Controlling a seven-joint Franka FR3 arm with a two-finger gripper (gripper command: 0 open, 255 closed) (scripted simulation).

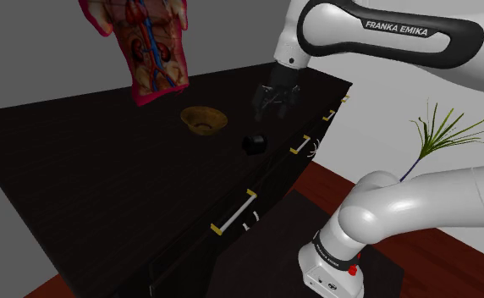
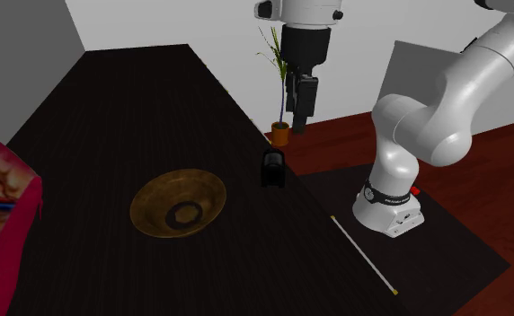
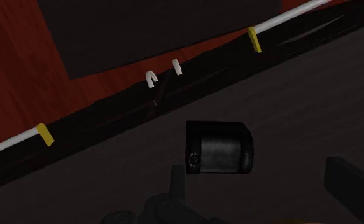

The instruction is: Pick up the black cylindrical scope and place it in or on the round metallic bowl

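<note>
A short black cylindrical scope lies on its side on the dark tabletop, close to the edge above the drawers. The round brass-coloured bowl sits empty a little further in; in the second exterior view the bowl is left of the scope. My gripper hangs in the air above the table edge, higher than the scope and apart from it, pointing down. In the wrist view the scope lies just ahead of the gripper, whose fingers stand apart and hold nothing.
An anatomical torso model stands at the back of the table beyond the bowl. White drawer handles run along the front below the edge. A potted plant stands on the red floor near my stand.
</note>
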